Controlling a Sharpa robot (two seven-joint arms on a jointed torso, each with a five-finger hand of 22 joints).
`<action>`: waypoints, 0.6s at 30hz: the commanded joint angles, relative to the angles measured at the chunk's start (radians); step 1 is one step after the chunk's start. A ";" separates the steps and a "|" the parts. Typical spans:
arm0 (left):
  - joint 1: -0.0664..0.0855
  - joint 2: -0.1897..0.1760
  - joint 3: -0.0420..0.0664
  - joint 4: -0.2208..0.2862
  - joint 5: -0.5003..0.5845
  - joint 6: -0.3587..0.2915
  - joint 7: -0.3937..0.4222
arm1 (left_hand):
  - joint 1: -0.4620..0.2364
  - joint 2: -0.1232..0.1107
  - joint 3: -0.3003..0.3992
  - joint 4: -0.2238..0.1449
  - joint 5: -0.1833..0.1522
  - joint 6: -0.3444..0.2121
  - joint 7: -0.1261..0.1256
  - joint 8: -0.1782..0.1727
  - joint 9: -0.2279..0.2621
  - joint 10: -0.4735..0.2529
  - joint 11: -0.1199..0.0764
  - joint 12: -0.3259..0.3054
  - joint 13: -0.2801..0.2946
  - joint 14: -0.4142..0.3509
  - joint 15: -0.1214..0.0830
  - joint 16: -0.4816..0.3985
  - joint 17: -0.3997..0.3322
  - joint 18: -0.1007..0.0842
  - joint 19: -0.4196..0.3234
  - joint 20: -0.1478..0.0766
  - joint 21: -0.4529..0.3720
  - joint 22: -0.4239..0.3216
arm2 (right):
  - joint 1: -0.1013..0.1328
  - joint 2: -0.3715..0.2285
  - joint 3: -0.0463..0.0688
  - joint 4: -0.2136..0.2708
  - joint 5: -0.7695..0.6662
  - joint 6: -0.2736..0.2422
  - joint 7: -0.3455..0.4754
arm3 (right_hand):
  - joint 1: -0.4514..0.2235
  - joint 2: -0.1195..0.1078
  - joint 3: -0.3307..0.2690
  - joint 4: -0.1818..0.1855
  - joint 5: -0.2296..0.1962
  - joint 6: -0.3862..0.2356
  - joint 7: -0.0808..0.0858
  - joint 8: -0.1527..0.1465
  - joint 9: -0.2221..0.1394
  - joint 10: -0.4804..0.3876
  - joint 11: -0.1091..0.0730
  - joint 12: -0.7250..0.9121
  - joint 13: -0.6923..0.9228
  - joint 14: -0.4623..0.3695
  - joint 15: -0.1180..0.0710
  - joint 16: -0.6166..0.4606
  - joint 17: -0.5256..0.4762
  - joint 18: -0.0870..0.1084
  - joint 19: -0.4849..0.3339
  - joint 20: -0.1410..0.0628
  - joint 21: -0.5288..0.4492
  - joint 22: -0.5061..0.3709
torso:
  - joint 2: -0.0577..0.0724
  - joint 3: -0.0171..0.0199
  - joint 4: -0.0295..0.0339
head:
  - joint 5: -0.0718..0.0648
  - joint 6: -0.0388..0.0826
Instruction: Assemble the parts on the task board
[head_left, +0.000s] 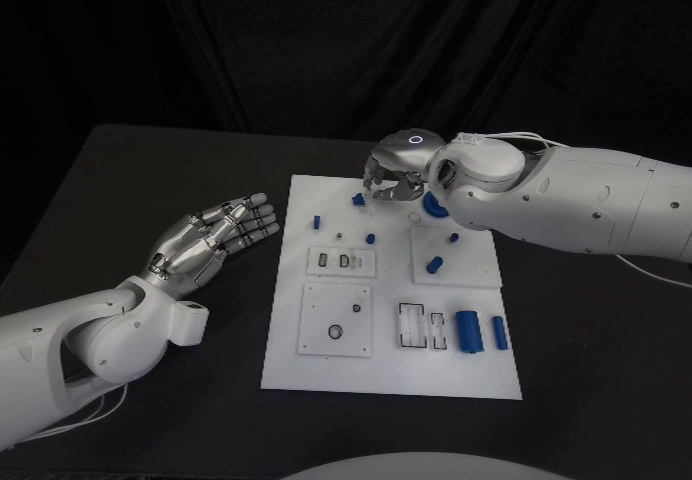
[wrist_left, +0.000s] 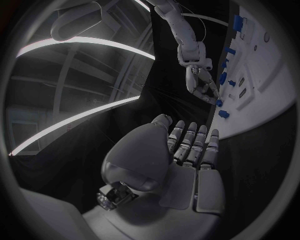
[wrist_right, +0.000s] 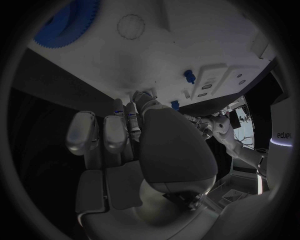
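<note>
The white task board was laid in the middle of the black table. The right robot hand was held over the board's far edge, fingertips lowered just right of a small blue part there (whether it was actually gripped could not be told). A blue gear was seen just beside that hand, partly hidden by the wrist. The left robot hand was held open beside the board's left edge, fingers straight and slightly spread, nothing in it. Two blue cylinders were lying near the board's near right corner, and smaller blue pegs were standing nearer its middle.
</note>
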 joint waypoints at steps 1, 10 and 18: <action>0.001 0.002 0.000 0.000 -0.001 0.018 0.204 | -0.008 -0.006 0.006 0.000 -0.001 0.001 0.008 0.003 0.001 -0.002 0.007 0.005 0.001 -0.001 0.004 0.003 0.001 -0.015 -0.007 0.001 -0.006 -0.001 | -0.003 -0.004 0.001 0.000 -0.003 -0.006 -0.022 | -0.007 0.004 -0.005 -0.002 0.006 -0.006 0.002 -0.004 -0.001 -0.016 0.003 -0.003 0.000 -0.009 0.004 -0.007 -0.006 0.009 -0.011 0.001 -0.010 -0.006 | 0.000 0.0005 -0.0007 | 0.000 0.000; 0.001 0.001 -0.001 -0.001 -0.001 0.018 0.203 | -0.009 -0.005 0.010 0.000 -0.001 0.001 0.008 0.003 0.001 -0.002 0.007 0.006 0.001 0.000 0.004 0.004 0.001 -0.016 -0.007 0.001 -0.007 -0.001 | -0.005 -0.012 0.001 0.017 0.026 -0.069 0.021 | -0.018 0.020 -0.001 0.001 0.022 -0.019 0.023 -0.018 -0.006 -0.032 0.002 0.004 0.010 -0.018 0.004 -0.014 -0.010 0.009 -0.018 0.000 -0.019 -0.009 | 0.001 0.0001 -0.0007 | 0.002 0.002; 0.001 0.000 -0.001 -0.001 -0.001 0.018 0.203 | -0.009 -0.005 0.010 0.000 -0.001 0.001 0.008 0.003 0.001 -0.002 0.007 0.006 0.001 0.000 0.004 0.004 0.001 -0.016 -0.007 0.001 -0.007 -0.001 | -0.005 -0.008 0.001 0.031 0.055 -0.122 0.048 | -0.044 0.031 -0.008 0.015 0.009 -0.018 0.038 -0.024 -0.011 -0.037 0.011 0.016 0.017 -0.007 0.019 0.008 0.024 0.005 -0.006 0.014 -0.006 0.014 | 0.000 -0.0001 -0.0004 | 0.005 0.003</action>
